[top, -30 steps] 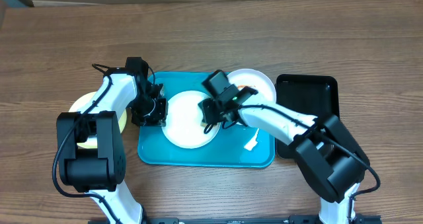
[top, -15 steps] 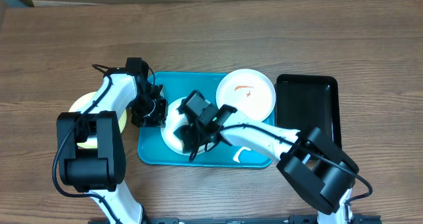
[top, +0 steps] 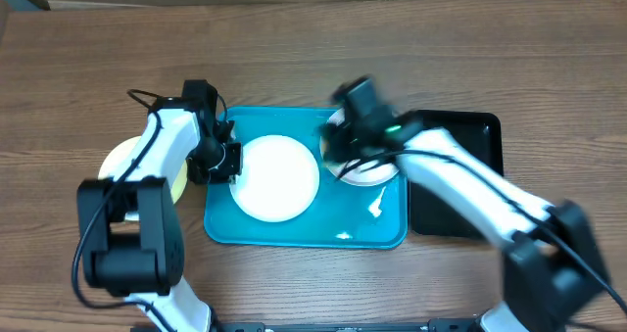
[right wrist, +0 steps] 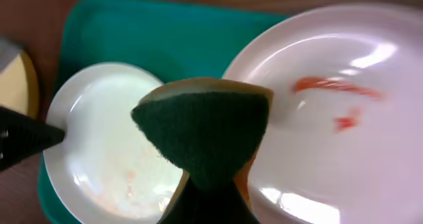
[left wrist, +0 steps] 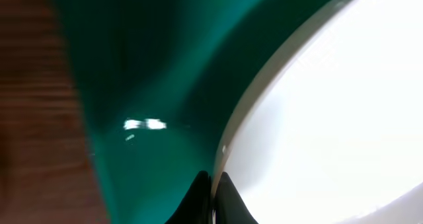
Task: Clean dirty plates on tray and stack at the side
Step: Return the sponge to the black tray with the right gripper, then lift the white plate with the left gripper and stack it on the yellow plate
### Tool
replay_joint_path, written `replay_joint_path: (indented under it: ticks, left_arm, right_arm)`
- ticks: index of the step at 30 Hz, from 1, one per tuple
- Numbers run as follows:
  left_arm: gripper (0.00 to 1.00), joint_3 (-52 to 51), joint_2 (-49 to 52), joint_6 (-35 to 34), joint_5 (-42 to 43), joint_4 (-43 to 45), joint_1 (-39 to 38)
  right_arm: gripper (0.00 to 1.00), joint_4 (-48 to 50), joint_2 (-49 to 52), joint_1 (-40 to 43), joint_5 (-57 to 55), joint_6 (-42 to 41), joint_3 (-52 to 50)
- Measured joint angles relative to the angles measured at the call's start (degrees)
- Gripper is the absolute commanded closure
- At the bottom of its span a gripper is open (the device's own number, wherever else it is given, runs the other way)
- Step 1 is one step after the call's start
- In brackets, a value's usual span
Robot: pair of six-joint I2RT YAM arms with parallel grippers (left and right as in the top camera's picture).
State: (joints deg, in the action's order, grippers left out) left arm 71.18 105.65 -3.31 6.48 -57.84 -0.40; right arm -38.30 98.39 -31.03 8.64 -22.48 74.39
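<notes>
A white plate (top: 279, 177) lies in the middle of the turquoise tray (top: 294, 232). My left gripper (top: 227, 162) is shut on that plate's left rim; the left wrist view shows the black fingertips (left wrist: 228, 201) pinching the rim of the plate (left wrist: 330, 118). A second white plate (top: 377, 167) with red smears (right wrist: 337, 86) sits at the tray's right end. My right gripper (top: 345, 148), blurred, hovers over it, shut on a green sponge (right wrist: 205, 128). Faint orange traces show on the middle plate (right wrist: 112, 145). A pale yellow-green plate (top: 118, 161) rests on the table left of the tray.
A black tray (top: 458, 180) stands right of the turquoise one, partly under my right arm. Small white glints of light show on the tray's right floor. Bare wood table lies beyond and in front of the trays.
My right arm has swung with the sponge from the middle plate, right and back, to over the smeared plate. My left gripper has kept its hold on the rim.
</notes>
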Motion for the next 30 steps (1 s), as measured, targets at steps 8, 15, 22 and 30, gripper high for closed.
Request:
replay_joint_path:
  ticks: [8, 15, 22, 30]
  left_arm:
    - [0.96, 0.70, -9.97, -2.10, -7.96, 0.22, -0.28]
    - [0.96, 0.72, -17.66, -3.50, -15.82, 0.83, -3.02]
    - [0.96, 0.81, -23.71, -6.49, -32.61, 1.53, -11.72]
    - [0.96, 0.81, -24.00, -7.89, -52.72, 3.15, -23.74]
  right_arm:
    - [0.96, -16.02, -4.79, 13.77, -2.29, 0.04, 0.81]
    - [0.96, -20.74, -4.68, 21.31, -6.43, 0.04, -2.64]
    - [0.96, -20.79, -4.68, 24.04, -9.05, 0.02, -7.58]
    - [0.96, -19.85, -4.68, 24.20, -9.55, 0.02, -10.08]
